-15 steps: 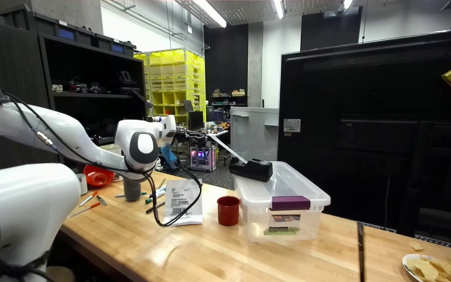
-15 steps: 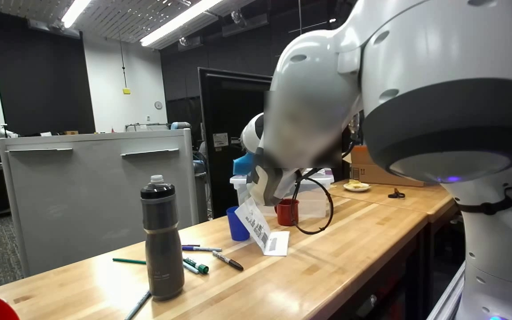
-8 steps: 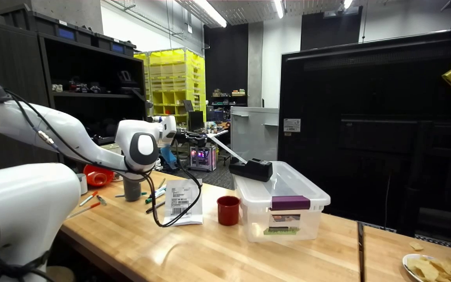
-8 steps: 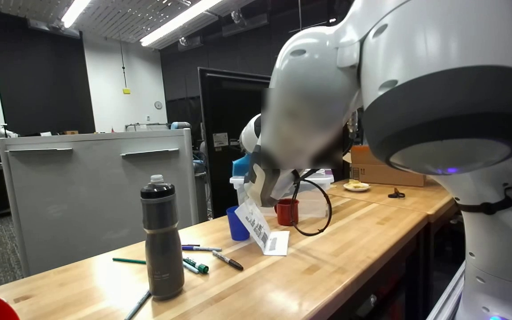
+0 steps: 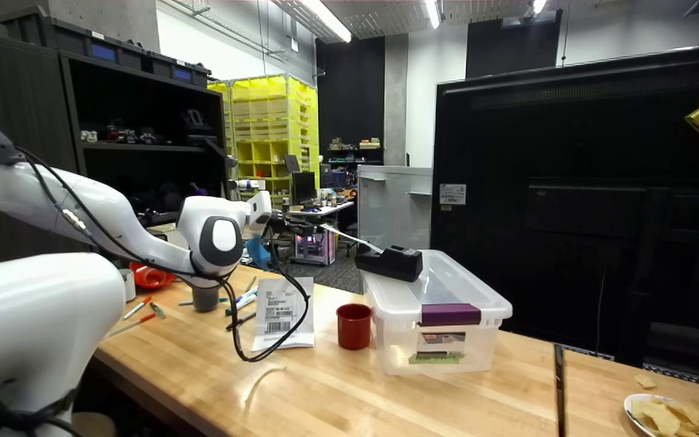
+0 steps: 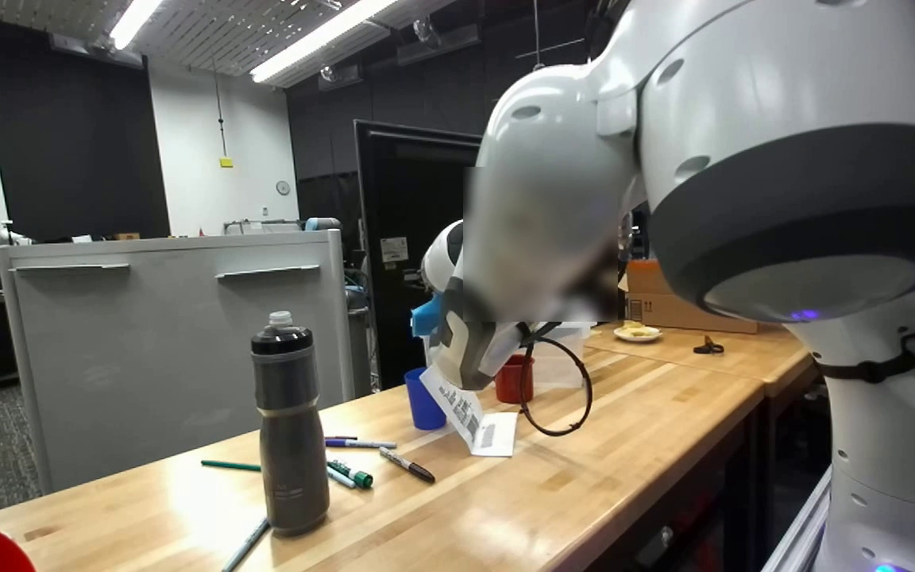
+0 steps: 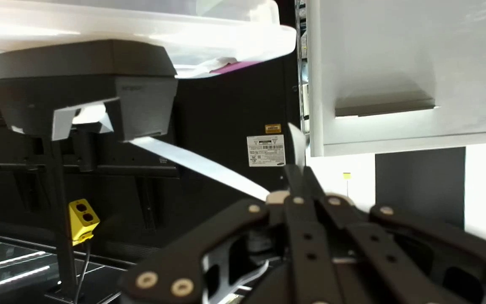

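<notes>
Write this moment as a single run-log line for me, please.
Gripper: shut on white strip | strip: runs to black dispenser | dispenser: atop clear bin | red mug: beside bin

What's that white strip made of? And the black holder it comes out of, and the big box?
The white strip looks like thin, smooth paper or plastic tape, flat and bright; I can't tell which. The black holder seems hard, matte plastic, with crisp moulded edges. The box looks like glossy, cloudy-clear plastic: light comes through its walls.
</notes>
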Controlling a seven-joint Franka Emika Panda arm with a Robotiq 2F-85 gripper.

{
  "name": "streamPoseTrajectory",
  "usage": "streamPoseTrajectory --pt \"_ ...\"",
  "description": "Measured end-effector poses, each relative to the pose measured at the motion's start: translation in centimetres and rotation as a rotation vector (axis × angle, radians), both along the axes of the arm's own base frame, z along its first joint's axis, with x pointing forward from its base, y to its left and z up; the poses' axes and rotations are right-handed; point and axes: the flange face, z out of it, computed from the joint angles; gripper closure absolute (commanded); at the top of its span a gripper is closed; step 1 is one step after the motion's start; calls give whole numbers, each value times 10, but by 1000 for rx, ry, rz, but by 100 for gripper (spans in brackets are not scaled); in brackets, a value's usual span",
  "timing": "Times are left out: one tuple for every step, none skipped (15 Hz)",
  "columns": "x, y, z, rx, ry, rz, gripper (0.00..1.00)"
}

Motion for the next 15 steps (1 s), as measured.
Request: streamPoseTrajectory --pt "0 2 -8 -13 18 5 100" --pt "-1 3 -16 -26 37 10 100" --pt "-1 4 -23 -38 54 13 100" --pt "-2 4 -29 -50 70 16 100" --pt "-2 4 -34 -59 82 18 100" --pt "-3 4 -37 -66 90 20 100" --pt "-4 4 -39 -76 97 22 100" --pt "-5 6 -41 -85 103 28 100" --pt "-7 9 -41 -91 107 38 100" --pt "-9 15 -42 -97 111 50 100" --pt "-13 21 -43 -107 118 66 100" --pt "-17 28 -46 -120 127 83 100" --pt "-22 35 -49 -135 138 102 100" --pt "-27 41 -53 -151 150 119 100" --pt "-31 47 -58 -164 161 134 100"
